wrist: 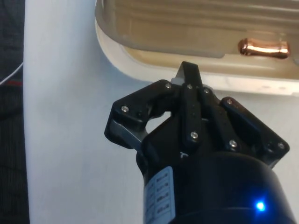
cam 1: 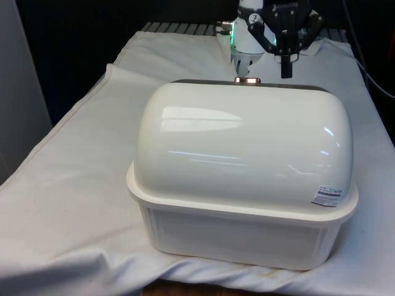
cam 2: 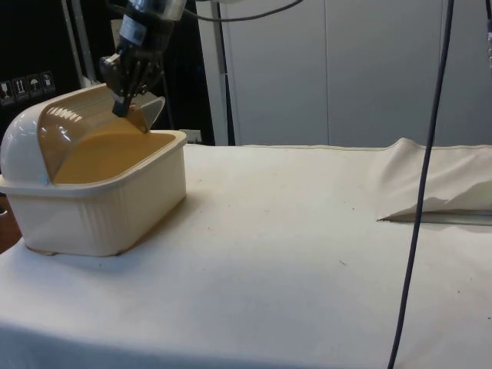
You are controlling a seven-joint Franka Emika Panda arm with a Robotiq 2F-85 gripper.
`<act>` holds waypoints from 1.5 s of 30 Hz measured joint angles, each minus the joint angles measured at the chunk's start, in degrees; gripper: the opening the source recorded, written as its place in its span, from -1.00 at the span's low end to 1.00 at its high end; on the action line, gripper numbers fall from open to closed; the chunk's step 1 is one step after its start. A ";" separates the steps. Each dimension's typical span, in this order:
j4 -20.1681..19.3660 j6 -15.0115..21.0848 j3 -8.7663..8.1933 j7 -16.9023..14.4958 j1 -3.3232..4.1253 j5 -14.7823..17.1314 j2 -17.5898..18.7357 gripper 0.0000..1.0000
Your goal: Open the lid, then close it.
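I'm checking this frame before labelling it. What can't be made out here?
- Front view: the cream plastic bread box turns its domed back, hiding its opening.
- Side view: the translucent amber roll lid veils the inside.
- Wrist view: the black pincer covers the rim; the copper handle looks untouched.

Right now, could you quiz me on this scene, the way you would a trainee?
1. True or false: the bread box stands on a white cloth.
2. The handle on the box's lid is: A copper, B blue, C black.
3. Fill in: the jaws of the gripper are ___ (open or shut).

Key: 1 true; 2 A; 3 shut.
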 measured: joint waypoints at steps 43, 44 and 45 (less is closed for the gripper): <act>2.86 -4.87 -0.06 8.48 -0.06 0.00 4.35 -1.00; 2.81 -5.44 -0.06 8.65 -0.06 0.00 4.24 -1.00; 2.69 -5.90 -0.06 8.77 -0.06 0.00 4.07 -1.00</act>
